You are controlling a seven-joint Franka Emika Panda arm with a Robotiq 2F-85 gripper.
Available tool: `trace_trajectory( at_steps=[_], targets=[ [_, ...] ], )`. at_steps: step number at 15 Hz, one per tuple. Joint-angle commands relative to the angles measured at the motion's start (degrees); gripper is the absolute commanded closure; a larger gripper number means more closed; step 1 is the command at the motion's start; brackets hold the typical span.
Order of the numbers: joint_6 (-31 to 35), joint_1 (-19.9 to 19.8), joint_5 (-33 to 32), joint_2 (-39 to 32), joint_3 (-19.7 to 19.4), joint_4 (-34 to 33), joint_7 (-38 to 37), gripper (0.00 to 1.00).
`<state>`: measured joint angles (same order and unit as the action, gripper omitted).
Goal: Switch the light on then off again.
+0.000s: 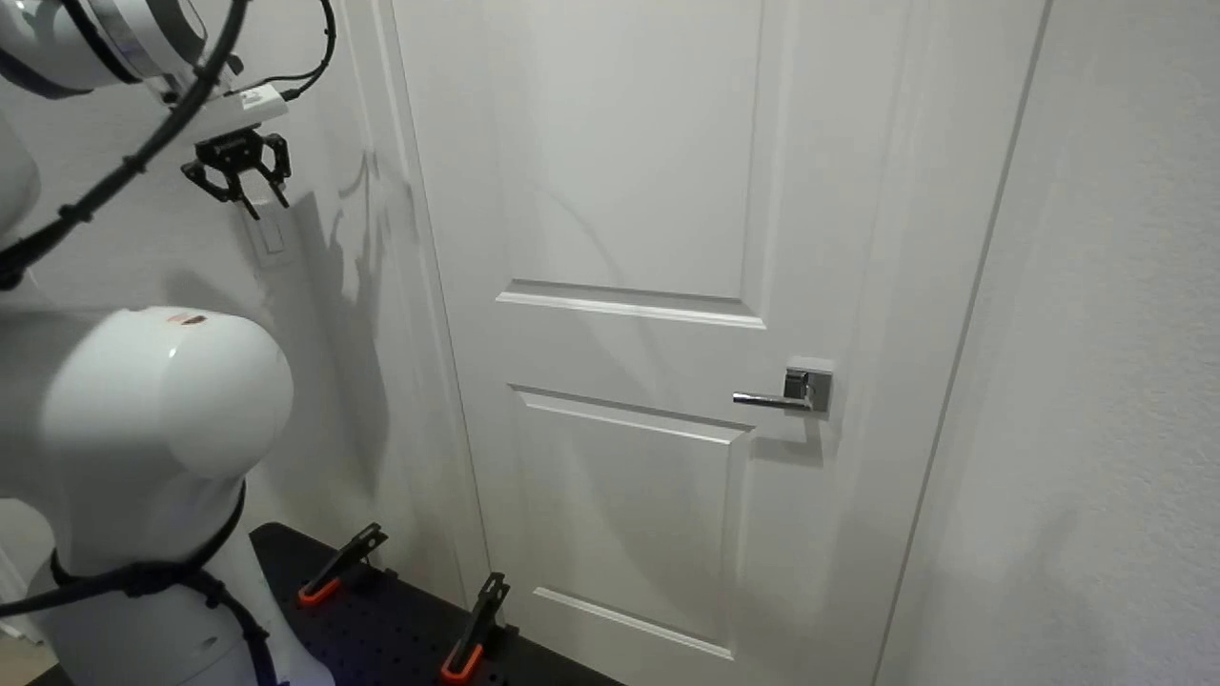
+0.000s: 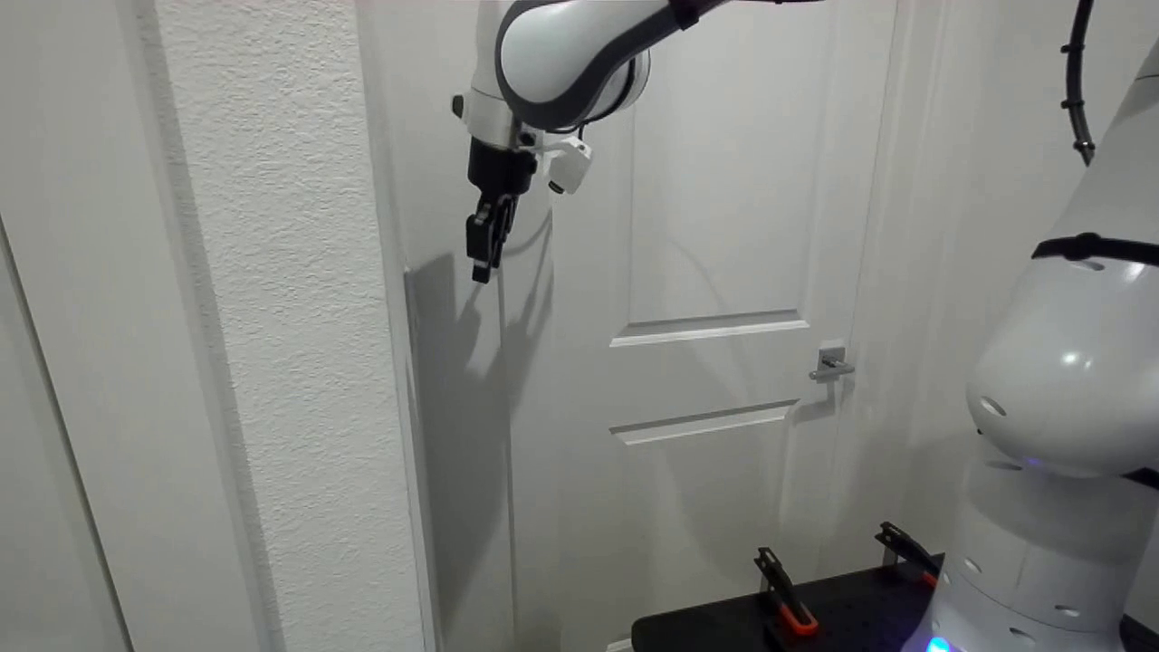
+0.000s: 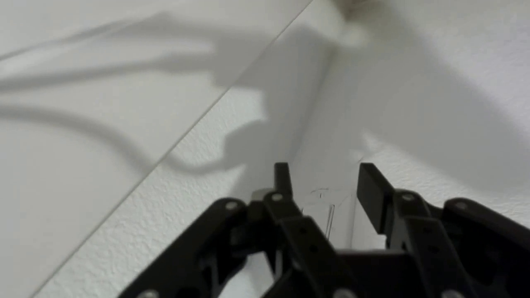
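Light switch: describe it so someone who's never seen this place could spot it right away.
In an exterior view, find the big white door, then the wall left of it in the picture. There, just below the gripper, is the light switch. It is a small rectangular white plate, whereas the door handle is a shiny silver lever.

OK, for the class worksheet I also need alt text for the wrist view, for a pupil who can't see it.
A black claw stands open and empty at the bottom of the picture, with part of a white switch plate showing through its gap. Behind, white walls meet in a corner, crossed by broad grey shadows.
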<state>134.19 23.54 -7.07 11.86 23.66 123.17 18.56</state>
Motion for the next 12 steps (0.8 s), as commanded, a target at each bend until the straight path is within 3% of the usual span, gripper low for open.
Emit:
trace_trajectory(
  at_steps=[1, 4, 9, 12],
  targets=[
    [-6.6, 1.4, 3.7, 2.6, -2.6, -1.1, 7.1, 0.20],
    [-9.7, 2.3, 6.8, 3.4, -4.1, -1.8, 11.5, 0.01],
    [-12.8, 2.9, 10.0, 3.9, -5.2, -2.3, 15.1, 0.00],
    [-10.8, 2.5, 9.0, 3.3, -4.3, -1.6, 13.5, 0.00]
  ],
)
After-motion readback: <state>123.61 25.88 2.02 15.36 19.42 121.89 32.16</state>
